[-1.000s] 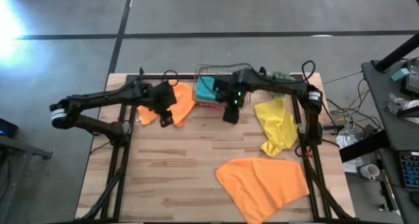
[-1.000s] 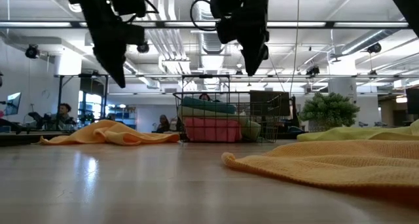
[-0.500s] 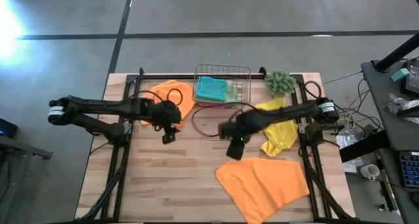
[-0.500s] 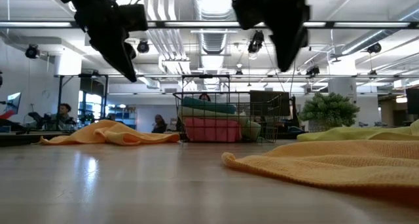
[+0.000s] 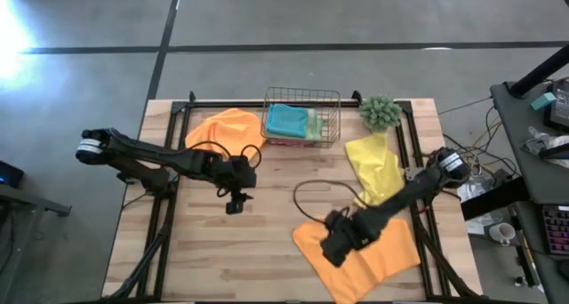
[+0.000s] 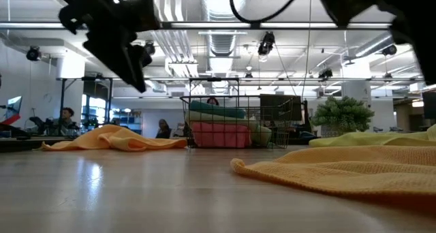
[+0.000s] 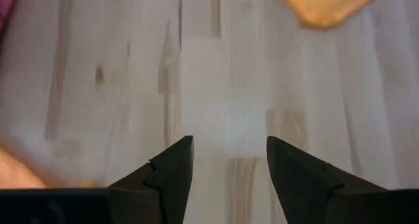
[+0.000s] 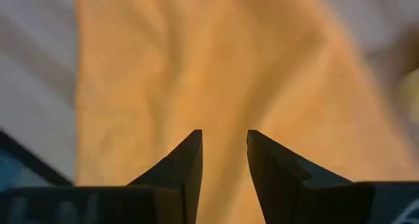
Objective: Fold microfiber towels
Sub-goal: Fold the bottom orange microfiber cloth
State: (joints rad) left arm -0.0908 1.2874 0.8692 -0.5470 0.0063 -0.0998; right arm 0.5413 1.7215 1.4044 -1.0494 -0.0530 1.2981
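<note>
A: High view. Table [image 5: 267, 251] of pale wood. The right gripper [image 5: 332, 251] hangs over the near orange towel [image 5: 382, 255], which lies spread at the near right. The left gripper [image 5: 236, 202] is over bare wood left of centre.

B: Other towels?

A: A yellow towel [image 5: 373, 166] lies crumpled at the right, and a second orange towel [image 5: 227, 126] lies far left beside the wire basket [image 5: 329, 108]. A teal towel [image 5: 286, 120] sits on top in the basket. A small green plant [image 5: 380, 111] stands just right of it.

B: Low view?

A: The basket holds teal over a pink towel [image 6: 214, 134], with a green towel [image 6: 259, 134] beside the pink. The far orange one lies bunched up on the left and the near orange one fills the right foreground. People sit in the room behind.

B: Left wrist view?

A: Fingers [image 7: 167, 175] spread apart over bare wood, nothing between them. An orange corner shows far off.

B: Right wrist view?

A: Fingers [image 8: 183, 168] with a narrower gap, above orange cloth, nothing pinched. They do not touch it.
</note>
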